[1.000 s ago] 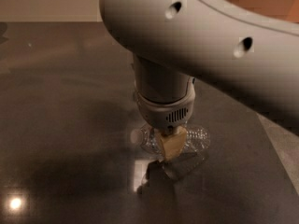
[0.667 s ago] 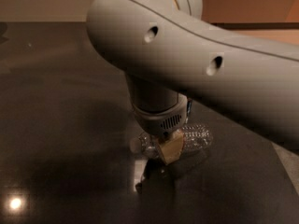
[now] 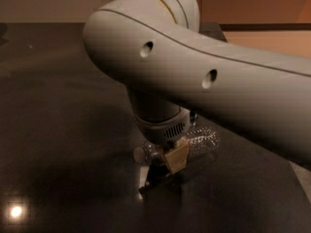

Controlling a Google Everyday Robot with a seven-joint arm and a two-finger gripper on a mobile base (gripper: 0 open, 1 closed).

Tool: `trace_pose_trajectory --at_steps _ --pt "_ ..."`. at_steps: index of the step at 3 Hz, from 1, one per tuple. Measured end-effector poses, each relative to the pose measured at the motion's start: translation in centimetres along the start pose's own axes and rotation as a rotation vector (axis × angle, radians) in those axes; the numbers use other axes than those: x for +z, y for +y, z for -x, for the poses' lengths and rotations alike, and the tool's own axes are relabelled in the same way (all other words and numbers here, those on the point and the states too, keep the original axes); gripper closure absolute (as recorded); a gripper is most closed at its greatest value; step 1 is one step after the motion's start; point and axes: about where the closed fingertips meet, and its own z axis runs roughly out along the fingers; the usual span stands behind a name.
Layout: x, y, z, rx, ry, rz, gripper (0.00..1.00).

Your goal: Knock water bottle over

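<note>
Already the water bottle lies on its side on the dark tabletop, just behind the low-hanging tool; I cannot tell whether the tool is open or closed. The knock looks done, so the next move is lifting straight clear without rolling it.

The tabletop is dark and glossy. The water bottle is clear ribbed plastic. The gripper, low against it, hangs from a smooth, matt arm, perhaps plastic.
</note>
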Motion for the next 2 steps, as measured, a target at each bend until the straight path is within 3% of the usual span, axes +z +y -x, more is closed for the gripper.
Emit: trace_pose_trajectory --at_steps 1,2 --pt "-0.12 -0.21 0.13 0.0 -0.002 -0.012 0.0" --pt "-0.12 -0.21 0.13 0.0 -0.002 -0.013 0.0"
